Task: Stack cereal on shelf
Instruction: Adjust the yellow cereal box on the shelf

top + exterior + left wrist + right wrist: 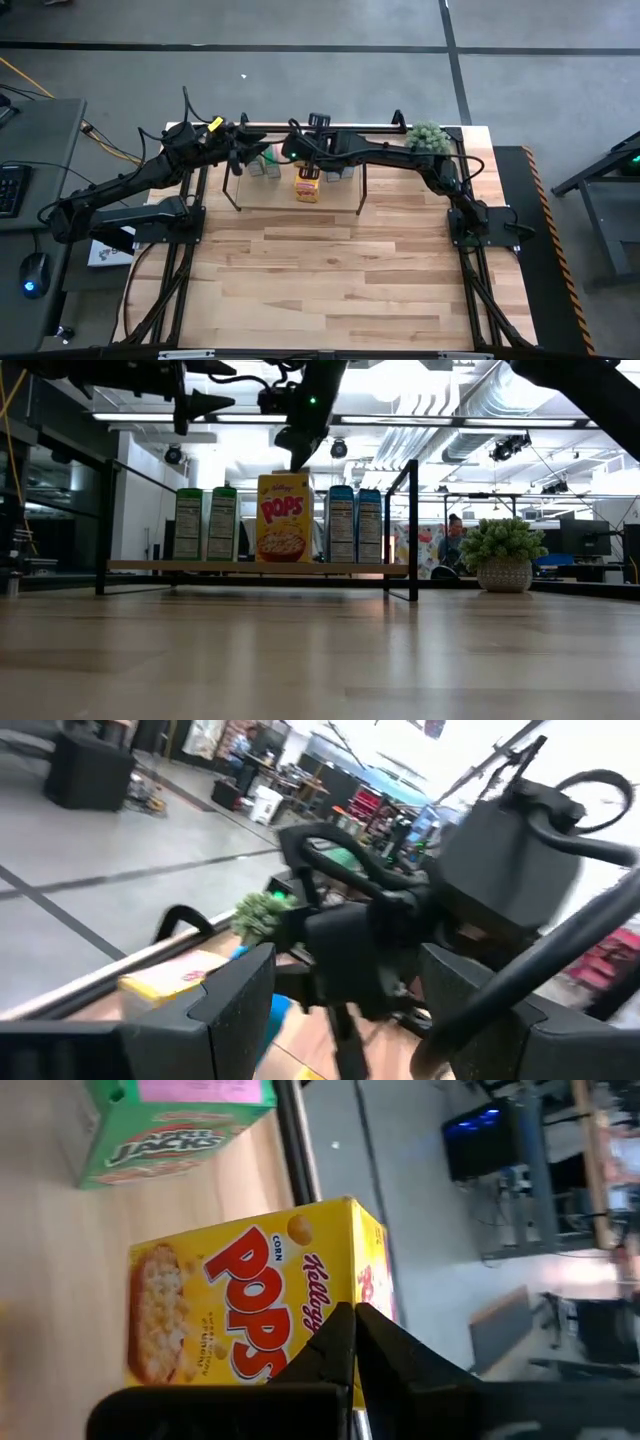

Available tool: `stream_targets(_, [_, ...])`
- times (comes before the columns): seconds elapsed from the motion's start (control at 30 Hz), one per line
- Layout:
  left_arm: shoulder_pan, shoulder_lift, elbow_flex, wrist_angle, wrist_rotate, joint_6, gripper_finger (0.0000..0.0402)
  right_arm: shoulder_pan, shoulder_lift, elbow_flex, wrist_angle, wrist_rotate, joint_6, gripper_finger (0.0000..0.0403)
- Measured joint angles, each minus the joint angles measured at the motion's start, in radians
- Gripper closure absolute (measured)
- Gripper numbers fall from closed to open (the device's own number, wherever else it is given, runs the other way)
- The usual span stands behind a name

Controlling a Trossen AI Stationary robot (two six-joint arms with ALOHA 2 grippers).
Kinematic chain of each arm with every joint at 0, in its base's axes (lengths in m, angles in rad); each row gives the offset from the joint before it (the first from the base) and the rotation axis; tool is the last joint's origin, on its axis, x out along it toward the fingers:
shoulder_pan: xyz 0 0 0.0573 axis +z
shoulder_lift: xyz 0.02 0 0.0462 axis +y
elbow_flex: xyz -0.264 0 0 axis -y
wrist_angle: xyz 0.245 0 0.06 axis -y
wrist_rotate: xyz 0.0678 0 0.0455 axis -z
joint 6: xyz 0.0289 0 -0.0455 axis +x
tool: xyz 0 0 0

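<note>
Two arms of matte black segmented links with rounded joint housings, on black tube frames at the table's sides. Left arm [150,180]: yellow tag near the wrist, thin black cable looping above. Right arm [440,170]: black cables along its links. Right gripper [355,1342]: two tapered black fingers. Left gripper [345,990]: broad, flat black fingers [235,995].

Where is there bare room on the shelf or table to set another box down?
The shelf is crowded: green boxes, the yellow box and blue boxes fill its middle. Only its outer ends are bare. The table in front of the shelf is open, as far as the plant.
</note>
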Motion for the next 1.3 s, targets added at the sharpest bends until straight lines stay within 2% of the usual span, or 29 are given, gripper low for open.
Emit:
stream_targets(0.3, [0.000,0.000,0.000,-0.003,-0.052,0.086,0.0165,0.039,-0.011,-0.089,0.018,0.146,0.054,0.0403])
stream_targets(0.4, [0.000,-0.001,0.000,0.004,-0.067,0.104,0.0165,0.045,-0.040,-0.097,0.075,0.109,0.052,0.0403])
stream_targets(0.67, [-0.001,0.000,0.000,0.000,-0.084,0.112,0.0165,0.054,-0.045,-0.114,0.072,0.052,0.047,0.0403])
stream_targets(0.9, [-0.001,0.000,0.000,-0.006,-0.102,0.143,0.0165,0.068,-0.044,-0.214,0.162,0.055,0.025,0.0403])
stream_targets(1.3, [-0.002,0.000,0.000,-0.005,-0.118,0.176,0.0165,0.083,-0.043,-0.217,0.156,0.058,0.029,0.0403])
